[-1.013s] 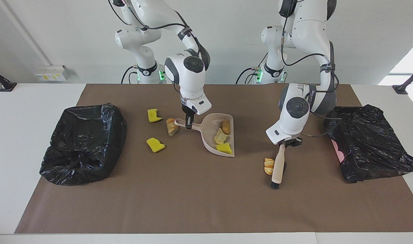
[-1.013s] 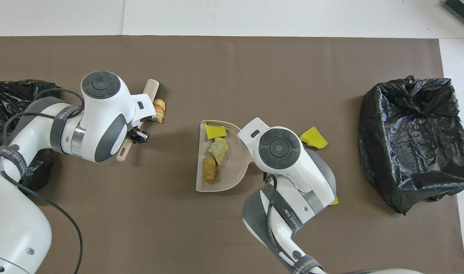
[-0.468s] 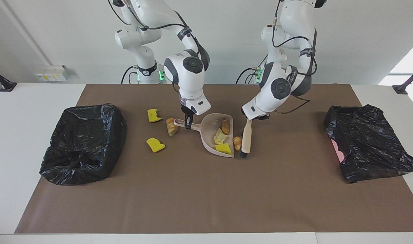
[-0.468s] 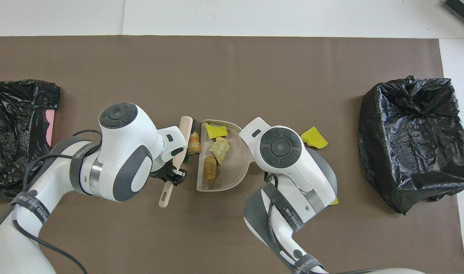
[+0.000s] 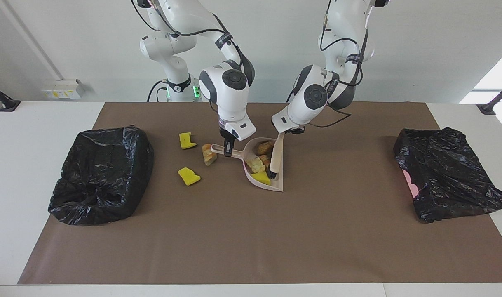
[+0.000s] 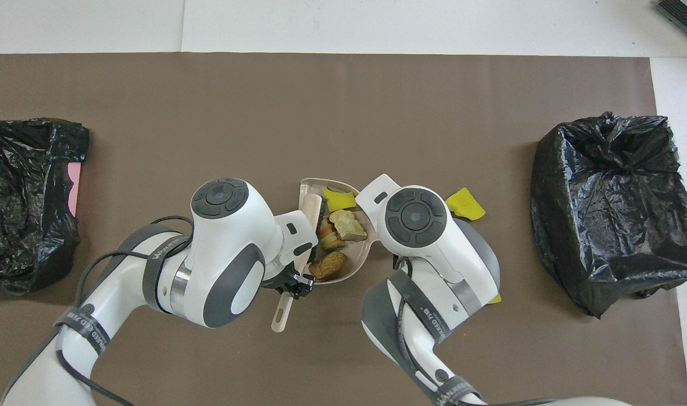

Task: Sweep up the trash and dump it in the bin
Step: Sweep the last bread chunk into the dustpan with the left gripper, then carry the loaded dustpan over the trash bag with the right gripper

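Since the earlier frame, the left arm has carried the wooden-handled hand brush (image 5: pixel 276 154) across the brown mat (image 5: pixel 251 239) from the left arm's end of the table to the beige plastic dustpan (image 5: pixel 275 185), and the orange bread-like lump that lay beside the brush now lies inside the pan.

Working across the facing view: a black-bagged bin (image 5: pixel 100 175) stands at the right arm's end of the table. Beside it, three pieces of trash lie on the mat outside the pan: two yellow foam wedges (image 5: pixel 185 140) (image 5: pixel 188 176) and one golden-brown lump (image 5: pixel 208 154) touching the dustpan handle (image 5: pixel 222 151). The right gripper (image 5: pixel 228 149) has its fingers closed on that handle. The pan holds four pieces (image 6: pixel 338 231): a yellow wedge, a pale lump and two golden-brown lumps. The left gripper (image 5: pixel 289 132) has its fingers clamped on the brush handle, with the bristles down inside the pan. A second black-bagged bin (image 5: pixel 446 173) stands at the left arm's end.
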Motion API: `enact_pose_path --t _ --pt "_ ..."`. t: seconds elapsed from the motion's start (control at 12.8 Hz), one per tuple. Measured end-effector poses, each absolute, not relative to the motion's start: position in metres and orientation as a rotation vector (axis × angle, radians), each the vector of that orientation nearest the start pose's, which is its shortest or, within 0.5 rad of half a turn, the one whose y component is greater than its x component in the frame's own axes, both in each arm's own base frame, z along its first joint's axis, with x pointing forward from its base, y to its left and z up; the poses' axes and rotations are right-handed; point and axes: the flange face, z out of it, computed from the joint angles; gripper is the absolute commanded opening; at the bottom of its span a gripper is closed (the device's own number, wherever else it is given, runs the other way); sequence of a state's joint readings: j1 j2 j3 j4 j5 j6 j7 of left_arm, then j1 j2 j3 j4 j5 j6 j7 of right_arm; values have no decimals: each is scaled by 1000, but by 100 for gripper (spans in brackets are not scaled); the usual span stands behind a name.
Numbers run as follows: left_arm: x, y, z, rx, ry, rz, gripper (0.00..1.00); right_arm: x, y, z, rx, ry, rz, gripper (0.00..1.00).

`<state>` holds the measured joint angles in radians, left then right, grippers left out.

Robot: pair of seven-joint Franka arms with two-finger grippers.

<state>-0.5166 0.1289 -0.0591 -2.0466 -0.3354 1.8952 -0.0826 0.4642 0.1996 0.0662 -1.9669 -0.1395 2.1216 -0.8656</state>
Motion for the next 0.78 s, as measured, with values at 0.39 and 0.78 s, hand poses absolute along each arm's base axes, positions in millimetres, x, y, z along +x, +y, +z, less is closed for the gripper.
enact_pose_path --t 0.39,0.78 --pt "451 -251 459 -3268 193 431 0 528 262 380 -2388 -2184 100 0" --pt "389 -265 472 -3137 -5 521 0 549 195 420 -2311 -2213 111 0"
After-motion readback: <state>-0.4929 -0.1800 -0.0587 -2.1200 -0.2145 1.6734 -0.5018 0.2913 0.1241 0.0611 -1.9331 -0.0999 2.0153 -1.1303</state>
